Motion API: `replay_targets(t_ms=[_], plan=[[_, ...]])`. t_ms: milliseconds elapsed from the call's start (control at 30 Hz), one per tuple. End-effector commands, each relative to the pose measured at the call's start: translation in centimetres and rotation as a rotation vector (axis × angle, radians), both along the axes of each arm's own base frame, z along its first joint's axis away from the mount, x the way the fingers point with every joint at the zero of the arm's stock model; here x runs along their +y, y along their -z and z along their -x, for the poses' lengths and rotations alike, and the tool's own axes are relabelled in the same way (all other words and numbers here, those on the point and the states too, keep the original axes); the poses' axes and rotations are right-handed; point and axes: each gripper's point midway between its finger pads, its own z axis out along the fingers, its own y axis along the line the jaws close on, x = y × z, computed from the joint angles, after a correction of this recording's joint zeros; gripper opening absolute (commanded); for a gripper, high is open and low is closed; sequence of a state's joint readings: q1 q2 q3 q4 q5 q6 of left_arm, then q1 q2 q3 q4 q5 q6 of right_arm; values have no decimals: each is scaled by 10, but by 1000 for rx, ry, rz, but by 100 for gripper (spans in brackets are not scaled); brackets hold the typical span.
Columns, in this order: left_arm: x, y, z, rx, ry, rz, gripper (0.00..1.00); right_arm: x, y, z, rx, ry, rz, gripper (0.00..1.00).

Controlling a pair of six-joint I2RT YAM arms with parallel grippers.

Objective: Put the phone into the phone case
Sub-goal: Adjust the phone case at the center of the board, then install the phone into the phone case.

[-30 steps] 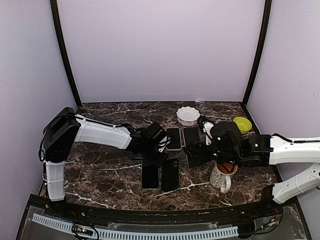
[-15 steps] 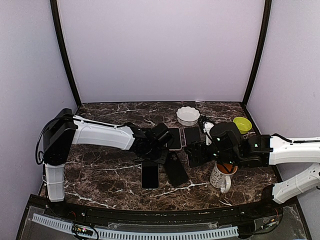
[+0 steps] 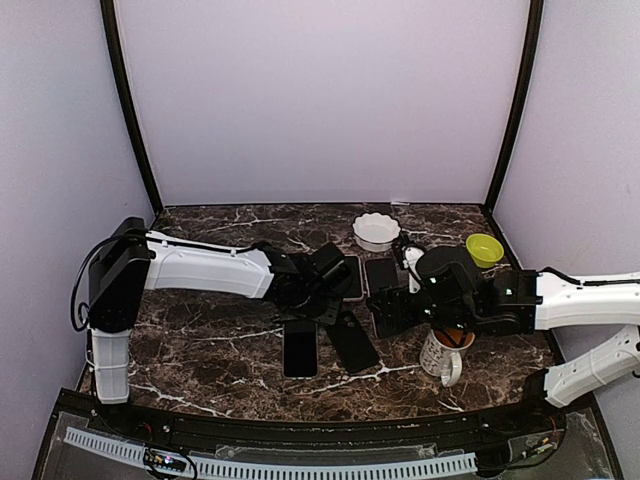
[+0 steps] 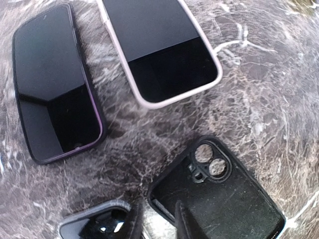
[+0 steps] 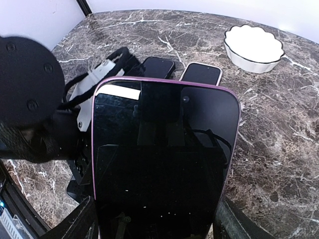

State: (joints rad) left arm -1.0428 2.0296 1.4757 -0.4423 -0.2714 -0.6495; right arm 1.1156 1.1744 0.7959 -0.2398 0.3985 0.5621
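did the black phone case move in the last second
Yes. The black case has rotated: its near end swung right, away from the dark phone beside it, which stayed put.

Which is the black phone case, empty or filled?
Empty: the black phone case lies flat, its bare lining and camera cutout showing, no phone inside.

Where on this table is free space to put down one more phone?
The marble table is bare at back left, beside the white scalloped bowl, and front left, beside the black phone. Its centre is crowded.
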Motion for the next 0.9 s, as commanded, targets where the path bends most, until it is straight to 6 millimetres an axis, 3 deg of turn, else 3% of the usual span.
replay_targets(t_ms=[0,133,200,300,333,367,400,433,467,567,733,867], plan=[[-5,-28,-3,-32,57,23,33,19,-22,0,-25,-36,-85,39],[10,-67,-20,-88,60,69,47,21,-15,0,-16,-45,-64,39],[29,-84,-35,-106,50,95,54,25,-13,-2,-17,-50,-47,39],[75,-101,-59,-137,-17,103,71,36,-9,-5,-21,-73,-5,39],[87,-98,-62,-141,-25,85,83,40,-7,-7,-25,-79,10,39],[102,-111,-70,-171,-57,96,91,43,-5,-9,-29,-85,23,39],[114,-108,-72,-184,-67,68,97,48,-3,-10,-32,-95,37,38],[125,-121,-77,-222,-88,79,98,52,1,-12,-35,-107,55,39],[136,-122,-79,-244,-98,52,98,55,5,-13,-38,-116,73,39],[152,-141,-82,-322,-111,59,99,66,26,-20,-27,-131,155,38],[177,-130,-86,-350,-141,28,99,76,65,-25,7,-145,264,32],[173,-124,-87,-320,-124,48,99,80,85,-28,32,-132,310,27]])
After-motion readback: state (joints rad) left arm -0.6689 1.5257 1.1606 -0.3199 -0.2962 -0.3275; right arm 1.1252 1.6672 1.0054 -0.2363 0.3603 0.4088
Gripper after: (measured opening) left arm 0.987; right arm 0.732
